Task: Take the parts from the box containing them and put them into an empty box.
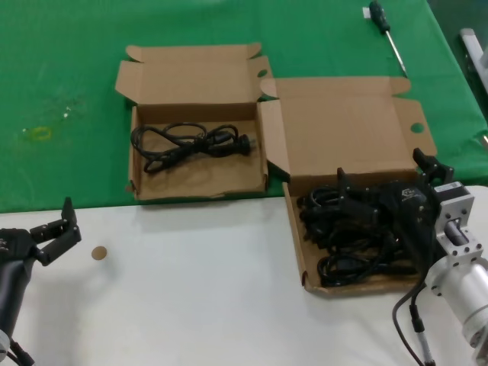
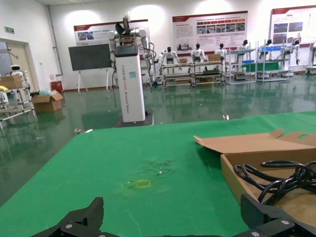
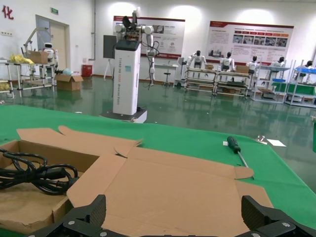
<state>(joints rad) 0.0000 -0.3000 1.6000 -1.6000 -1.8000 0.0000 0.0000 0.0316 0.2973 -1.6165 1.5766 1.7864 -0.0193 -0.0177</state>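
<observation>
The larger cardboard box (image 1: 343,133) stands at the right with its tall lid laid back, holding a pile of black power cords (image 1: 343,255). My right gripper (image 1: 383,171) hovers open just over that pile; in the right wrist view its jaws (image 3: 173,217) stand wide apart in front of the lid panel (image 3: 168,187). The smaller box (image 1: 191,76) to the left holds one coiled cord (image 1: 191,142), also seen as a cord (image 3: 34,175) from the right wrist. My left gripper (image 1: 57,229) rests open and empty at the near left, facing that smaller box (image 2: 237,177) and its cord (image 2: 276,177).
Both boxes sit where the green cloth meets the white table front. A screwdriver (image 1: 385,30) lies at the far right of the cloth. A small brown disc (image 1: 98,253) lies on the white surface near my left gripper. A yellow mark (image 1: 38,133) shows on the cloth.
</observation>
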